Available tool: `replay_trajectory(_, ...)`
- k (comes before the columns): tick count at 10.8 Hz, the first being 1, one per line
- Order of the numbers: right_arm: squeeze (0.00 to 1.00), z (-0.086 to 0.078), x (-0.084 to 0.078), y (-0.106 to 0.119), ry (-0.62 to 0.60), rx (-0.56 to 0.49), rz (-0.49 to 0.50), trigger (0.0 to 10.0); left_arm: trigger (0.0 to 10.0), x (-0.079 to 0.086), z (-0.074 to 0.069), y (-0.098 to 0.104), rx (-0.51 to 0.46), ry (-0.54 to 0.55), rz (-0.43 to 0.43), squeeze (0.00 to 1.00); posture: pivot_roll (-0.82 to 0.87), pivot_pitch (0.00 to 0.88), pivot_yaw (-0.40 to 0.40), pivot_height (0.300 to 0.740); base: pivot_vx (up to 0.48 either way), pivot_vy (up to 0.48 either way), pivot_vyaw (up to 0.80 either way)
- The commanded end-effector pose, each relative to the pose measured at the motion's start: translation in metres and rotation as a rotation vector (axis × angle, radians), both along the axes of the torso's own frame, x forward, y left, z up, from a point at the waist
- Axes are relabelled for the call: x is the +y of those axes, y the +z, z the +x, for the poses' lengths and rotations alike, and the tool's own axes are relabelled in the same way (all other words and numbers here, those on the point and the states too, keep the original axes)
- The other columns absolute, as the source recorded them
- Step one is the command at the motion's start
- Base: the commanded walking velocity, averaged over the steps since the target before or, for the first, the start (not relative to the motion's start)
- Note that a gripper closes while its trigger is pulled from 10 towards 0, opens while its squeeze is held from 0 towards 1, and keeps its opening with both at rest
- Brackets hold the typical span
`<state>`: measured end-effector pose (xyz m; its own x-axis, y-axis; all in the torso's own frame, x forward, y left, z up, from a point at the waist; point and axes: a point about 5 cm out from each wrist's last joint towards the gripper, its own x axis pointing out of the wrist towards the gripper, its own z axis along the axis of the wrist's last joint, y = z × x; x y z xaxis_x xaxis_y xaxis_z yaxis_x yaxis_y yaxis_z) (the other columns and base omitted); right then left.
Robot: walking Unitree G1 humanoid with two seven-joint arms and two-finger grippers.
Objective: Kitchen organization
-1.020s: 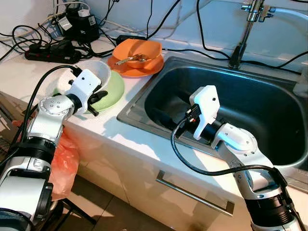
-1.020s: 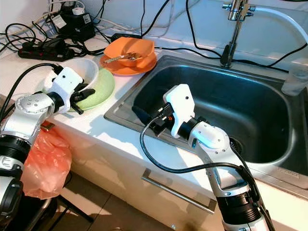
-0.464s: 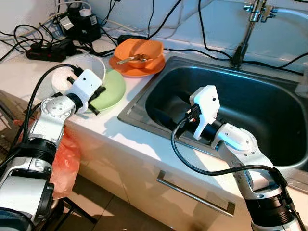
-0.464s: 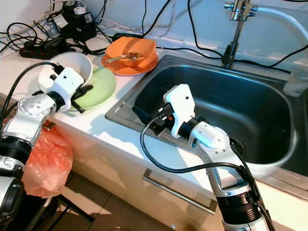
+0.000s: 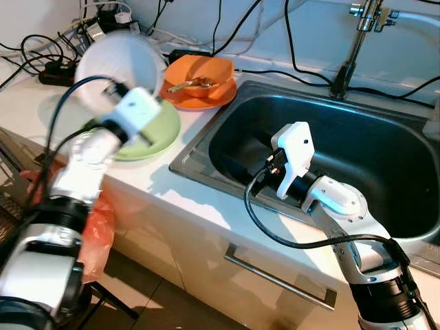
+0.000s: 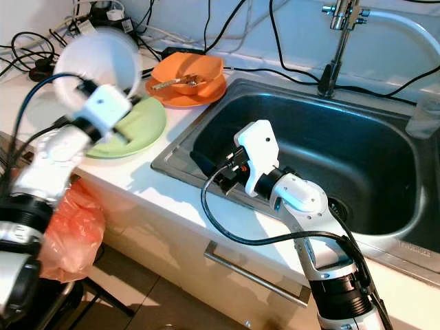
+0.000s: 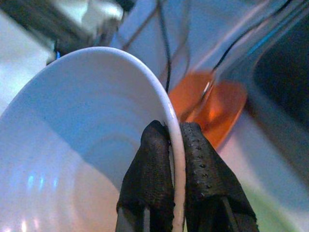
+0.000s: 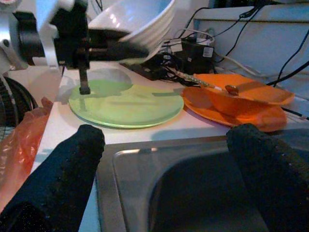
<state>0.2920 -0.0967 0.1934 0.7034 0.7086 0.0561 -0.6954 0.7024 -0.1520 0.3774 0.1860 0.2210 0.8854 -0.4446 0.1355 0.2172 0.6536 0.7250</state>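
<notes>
while my left gripper (image 7: 175, 145) pinches the white bowl (image 5: 118, 69) rim above the green plate (image 5: 152, 134), seemingly blurred, my right gripper (image 8: 164, 159) gapes above the sink (image 5: 357, 158).

Motion blur is smearing the white bowl (image 5: 118, 65) and the left arm (image 5: 93, 148) at the upper left of the head views. The bowl is covering part of the power strip (image 5: 51, 71) and cables behind it. The faucet (image 5: 361, 27) is running off the top edge.
</notes>
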Motion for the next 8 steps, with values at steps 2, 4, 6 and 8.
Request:
replay_trajectory(2,0.0,0.007,-0.004,0.005,-0.041,-0.015,0.006,10.0,10.0,-0.043,-0.009,0.003,-0.109,-0.163,0.034,0.0,-0.02,0.0,0.048,0.74,0.0,0.0,0.0)
replay_trajectory(4,0.0,0.015,-0.013,0.011,-0.112,-0.022,0.03,10.0,10.0,-0.074,-0.016,-0.01,-0.119,-0.274,0.047,0.0,-0.03,0.0,0.046,0.74,0.0,0.0,0.0)
replay_trajectory(6,0.0,0.022,-0.025,0.014,-0.212,-0.031,0.059,10.0,10.0,-0.096,-0.026,-0.019,-0.139,-0.363,0.038,0.0,-0.03,0.0,0.047,0.74,0.0,0.0,0.0)
replay_trajectory(8,0.0,0.025,-0.029,0.014,-0.241,-0.022,0.082,10.0,10.0,-0.099,-0.031,-0.024,-0.156,-0.394,0.048,0.0,-0.04,0.0,0.046,0.74,0.0,0.0,0.0)
